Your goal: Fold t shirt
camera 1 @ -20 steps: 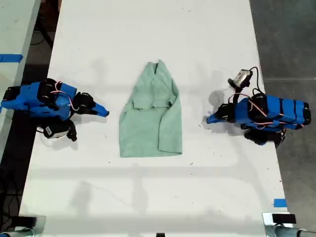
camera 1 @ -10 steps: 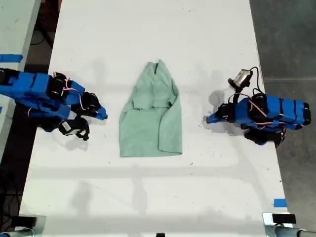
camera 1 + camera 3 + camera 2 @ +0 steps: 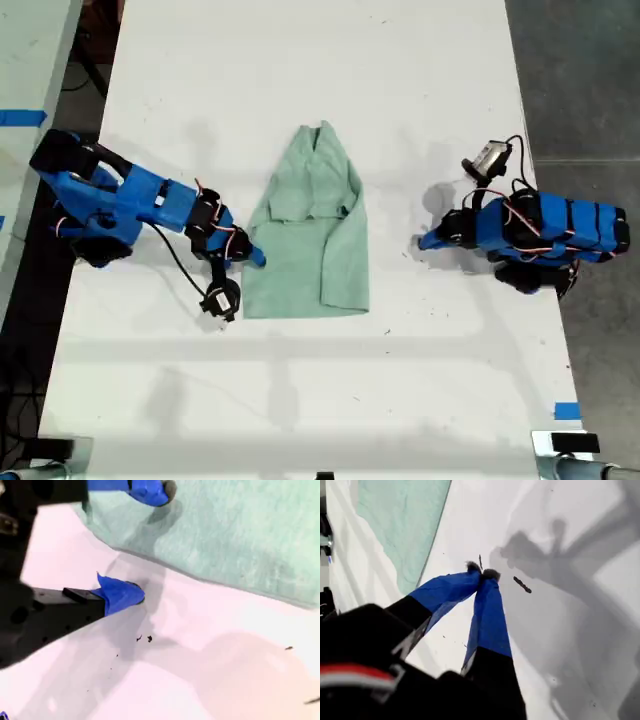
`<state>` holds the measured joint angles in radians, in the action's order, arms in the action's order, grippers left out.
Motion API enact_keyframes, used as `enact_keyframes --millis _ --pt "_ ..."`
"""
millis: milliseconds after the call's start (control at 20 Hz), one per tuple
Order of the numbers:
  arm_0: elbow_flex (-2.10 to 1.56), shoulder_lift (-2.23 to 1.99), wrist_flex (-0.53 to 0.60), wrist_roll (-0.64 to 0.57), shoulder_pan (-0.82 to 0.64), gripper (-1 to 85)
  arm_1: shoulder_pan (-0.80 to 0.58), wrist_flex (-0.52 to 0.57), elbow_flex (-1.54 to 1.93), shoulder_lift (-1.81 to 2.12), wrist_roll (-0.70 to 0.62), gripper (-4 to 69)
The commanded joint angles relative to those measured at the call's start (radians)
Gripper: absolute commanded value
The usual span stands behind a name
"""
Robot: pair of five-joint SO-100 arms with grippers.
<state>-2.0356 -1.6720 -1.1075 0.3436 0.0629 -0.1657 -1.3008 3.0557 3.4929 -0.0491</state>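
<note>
Now the t shirt (image 3: 308, 230) lies partly folded on the white table (image 3: 300, 60), between my two arms. My second gripper (image 3: 256, 259) is spread wide at the t shirt's lower hem, one fingertip (image 3: 152, 490) over the fabric. My first gripper (image 3: 424, 241), pressed together, rests apart from the t shirt.

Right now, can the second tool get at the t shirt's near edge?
Probably yes. My second tool is open astride the edge of the t shirt, one finger over the fabric, the other over the bare table. Nothing lies between.
</note>
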Motion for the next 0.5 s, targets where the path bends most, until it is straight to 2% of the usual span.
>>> enact_keyframes --millis 0,50,200,250,450 --pt "0.048 0.049 -0.003 0.002 -0.02 21.9 -0.008 -0.003 0.058 0.014 0.006 1.3" --pt "0.054 0.095 -0.009 0.023 -0.031 1.0 -0.008 -0.003 0.058 0.014 0.008 1.3" --pt "0.109 0.141 -0.057 0.041 -0.046 -0.1 -0.008 -0.003 0.058 0.014 0.009 1.3" --pt "0.15 0.133 -0.114 0.057 -0.048 -0.1 -0.008 -0.003 0.058 0.014 0.009 1.3" --pt "0.612 0.242 -0.472 0.037 -0.054 -0.2 -0.008 -0.003 0.058 0.014 0.009 1.3"
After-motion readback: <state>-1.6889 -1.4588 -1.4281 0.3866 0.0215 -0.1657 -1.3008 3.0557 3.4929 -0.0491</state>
